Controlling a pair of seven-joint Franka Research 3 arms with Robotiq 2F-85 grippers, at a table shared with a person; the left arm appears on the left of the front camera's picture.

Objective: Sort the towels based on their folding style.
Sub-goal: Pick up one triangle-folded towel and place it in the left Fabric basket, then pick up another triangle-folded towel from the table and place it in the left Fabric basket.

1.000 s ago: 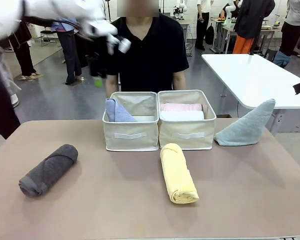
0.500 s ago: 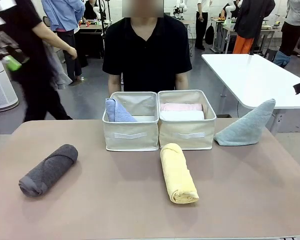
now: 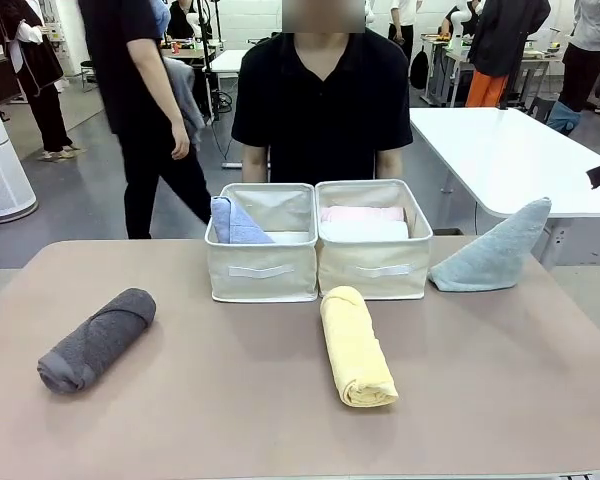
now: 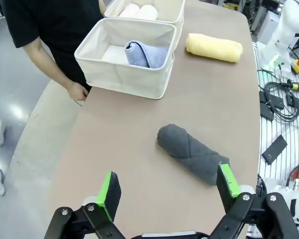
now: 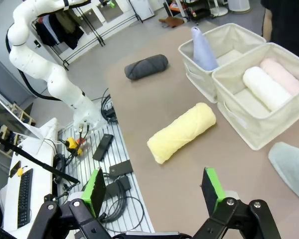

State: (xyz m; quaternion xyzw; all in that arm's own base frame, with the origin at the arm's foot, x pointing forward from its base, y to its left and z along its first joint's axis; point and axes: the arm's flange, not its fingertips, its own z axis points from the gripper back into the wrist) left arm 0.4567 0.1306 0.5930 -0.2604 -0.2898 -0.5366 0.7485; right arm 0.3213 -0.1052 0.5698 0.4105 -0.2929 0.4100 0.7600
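- My left gripper point(image 4: 168, 186) is released, green pads spread wide with nothing between them, looking down on the dark grey roll point(image 3: 97, 339), a plump terry cylinder on the table point(image 3: 230, 410).
- My right gripper point(image 5: 153, 190) is likewise slack and empty, facing the yellow roll point(image 3: 357, 346), a nubby cylinder just in front of the right bin point(image 3: 375, 270).
- That soft beige fabric box holds the white roll point(image 3: 365, 231) and the pink roll point(image 3: 363, 213) side by side.
- The left bin point(image 3: 262, 272) holds the lavender-blue pointed fold point(image 3: 235, 222).
- The teal-grey pointed fold point(image 3: 492, 256) sits on the table near the right bin.
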